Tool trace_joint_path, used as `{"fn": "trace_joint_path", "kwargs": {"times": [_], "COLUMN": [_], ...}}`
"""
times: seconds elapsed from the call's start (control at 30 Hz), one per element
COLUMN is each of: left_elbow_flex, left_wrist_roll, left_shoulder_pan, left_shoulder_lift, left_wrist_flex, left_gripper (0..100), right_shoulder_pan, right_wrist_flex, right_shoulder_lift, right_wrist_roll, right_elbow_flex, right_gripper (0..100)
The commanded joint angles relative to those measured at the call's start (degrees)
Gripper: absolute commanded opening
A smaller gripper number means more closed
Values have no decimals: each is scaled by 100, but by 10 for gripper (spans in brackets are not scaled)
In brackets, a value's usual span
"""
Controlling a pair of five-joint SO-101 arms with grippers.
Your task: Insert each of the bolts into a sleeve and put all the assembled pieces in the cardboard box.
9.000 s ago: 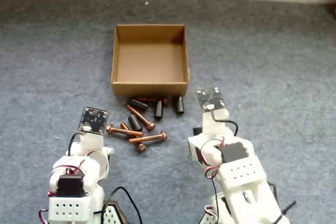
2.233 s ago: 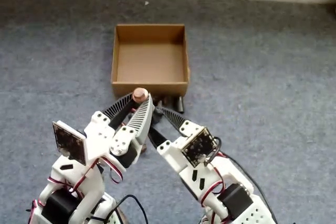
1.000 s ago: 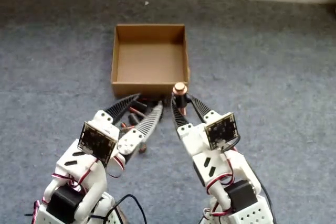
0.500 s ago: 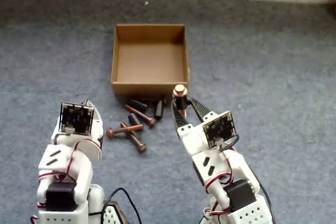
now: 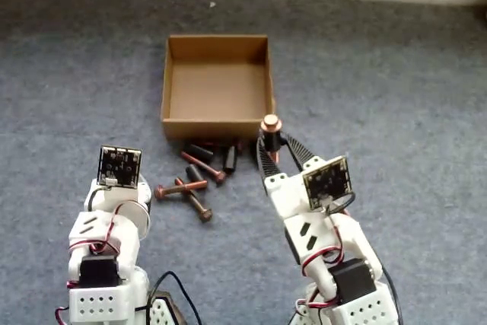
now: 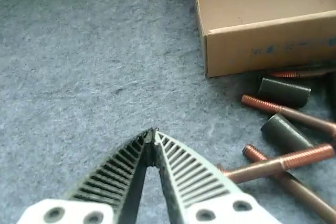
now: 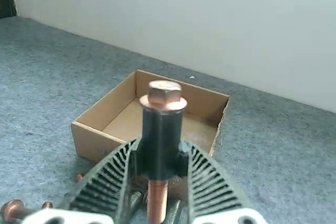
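Note:
My right gripper (image 7: 160, 157) is shut on a black sleeve (image 7: 161, 129) with a copper bolt (image 7: 165, 96) pushed through it, held upright, head up. In the high view this assembled piece (image 5: 270, 136) hangs just in front of the cardboard box's (image 5: 217, 125) right front corner. The box (image 7: 105, 106) holds nothing. My left gripper (image 6: 153, 136) is shut on nothing, low over bare carpet, drawn back from the pile. Loose bolts (image 5: 181, 188) and sleeves (image 5: 202, 151) lie between the box and the left arm (image 5: 119, 167); a sleeve (image 6: 284, 92) and a bolt (image 6: 283, 163) lie ahead.
Grey carpet covers the whole table. Loose parts bunch against the box's front wall (image 6: 262, 51). Open carpet lies to the left of the box, to its right and behind it. A pale wall (image 7: 210, 19) stands beyond the box.
The left arm has pulled back from the pile to the left, its gripper shut. The right gripper has risen with the sleeved bolt still in it.

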Motion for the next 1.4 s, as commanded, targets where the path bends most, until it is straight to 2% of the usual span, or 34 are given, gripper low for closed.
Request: {"fn": "trace_joint_path", "kwargs": {"times": [0.0,0.37,0.63,1.13,1.3,1.37], "left_elbow_flex": [-22,66,66,75,75,75], "left_wrist_roll": [-62,-62,-62,-62,-62,-70], "left_shoulder_pan": [-75,-75,-75,-75,-75,-75], "left_shoulder_lift": [-40,-40,-40,-40,-40,-40], "left_wrist_flex": [-132,-149,-149,-141,-141,-141], "left_gripper": [7,7,7,7,7,7], "right_shoulder_pan": [-22,-22,-31,-13,-4,-13], "right_wrist_flex": [-462,-1710,-2176,-2501,-2466,-2193], "right_shoulder_lift": [1051,5701,7908,9842,10053,9982], "right_wrist_roll": [-9,-18,-53,-53,-53,-53], "right_elbow_flex": [-1112,-3582,-4541,-5332,-5393,-5429], "right_gripper": [9,9,9,12,127,142]}}
